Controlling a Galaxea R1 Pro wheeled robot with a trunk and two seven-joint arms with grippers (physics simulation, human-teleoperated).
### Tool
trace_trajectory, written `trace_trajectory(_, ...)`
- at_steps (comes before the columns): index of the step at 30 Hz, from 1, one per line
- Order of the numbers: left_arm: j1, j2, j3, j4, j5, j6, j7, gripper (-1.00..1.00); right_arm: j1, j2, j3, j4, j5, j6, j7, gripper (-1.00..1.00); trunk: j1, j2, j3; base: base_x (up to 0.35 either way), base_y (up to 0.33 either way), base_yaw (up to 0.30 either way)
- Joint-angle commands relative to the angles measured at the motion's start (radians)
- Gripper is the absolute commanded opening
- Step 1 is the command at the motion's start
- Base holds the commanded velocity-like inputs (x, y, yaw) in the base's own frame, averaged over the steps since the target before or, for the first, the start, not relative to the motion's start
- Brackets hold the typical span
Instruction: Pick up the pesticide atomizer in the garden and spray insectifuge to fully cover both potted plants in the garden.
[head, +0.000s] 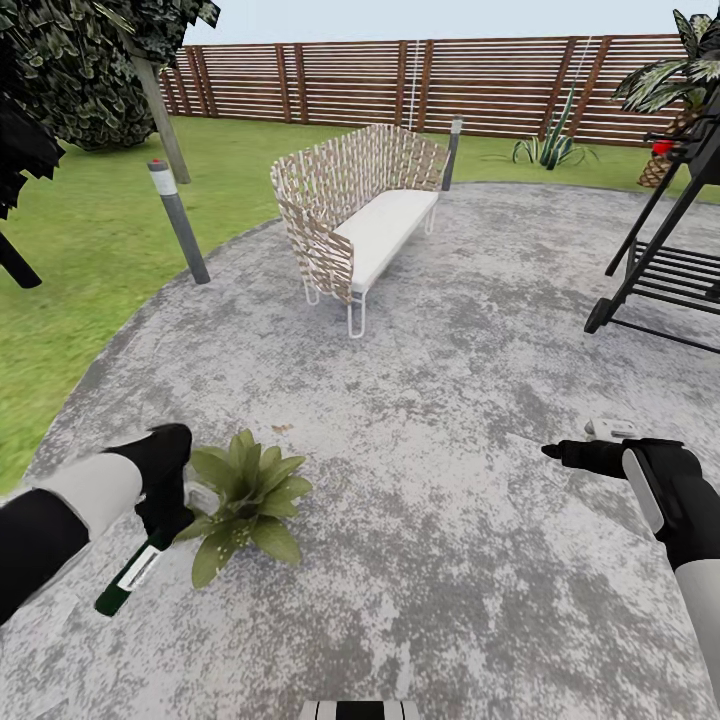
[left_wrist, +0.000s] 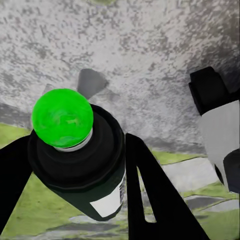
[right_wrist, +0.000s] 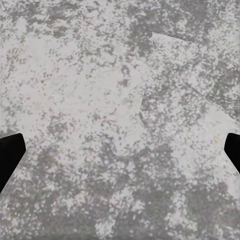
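Mottled grey patio (head: 450, 420) underfoot; my left end effector (head: 165, 525) grips the pesticide atomizer (head: 128, 582) beside one potted plant (head: 245, 500); right end effector (head: 552, 452) open, empty. I should aim its nozzle squarely over the leaves.

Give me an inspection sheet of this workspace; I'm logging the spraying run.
Surface: grey mottled patio, grass at its left edge.
Job's things: pesticide atomizer in left gripper, green top in the wrist view; potted plant beside it.
Clutter: nothing seen.
Grippers: left shut on atomizer; right gripper over bare paving, fingers apart.
Cables: nothing seen.
Surroundings: woven bench, slatted fence, black grill frame, grey post.
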Motion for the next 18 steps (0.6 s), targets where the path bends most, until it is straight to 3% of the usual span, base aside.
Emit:
trace_trajectory(1,0.001,0.000,-0.026,-0.003,-0.006,0.010,-0.009,-1.00,0.000,0.000,-0.001,-0.001,-0.005,0.005,0.000,1.00,0.000,0.000,-0.001,0.000,0.000,0.000)
trace_trajectory(3,0.001,-0.001,-0.080,-0.003,-0.006,0.011,-0.010,-1.00,0.000,0.000,-0.001,-0.001,-0.005,0.005,0.000,1.00,0.000,0.000,-0.001,0.000,0.000,0.000)
trace_trajectory(6,0.001,-0.003,-0.093,-0.002,-0.005,0.011,-0.014,-1.00,0.000,0.000,-0.001,-0.001,-0.005,0.005,0.000,1.00,0.000,0.000,-0.001,0.000,0.000,0.000)
trace_trajectory(18,0.003,-0.007,-0.018,-0.001,-0.001,0.011,-0.019,-1.00,0.000,0.000,-0.001,-0.001,-0.005,0.005,0.000,1.00,0.000,0.000,-0.001,0.000,0.033,0.000)
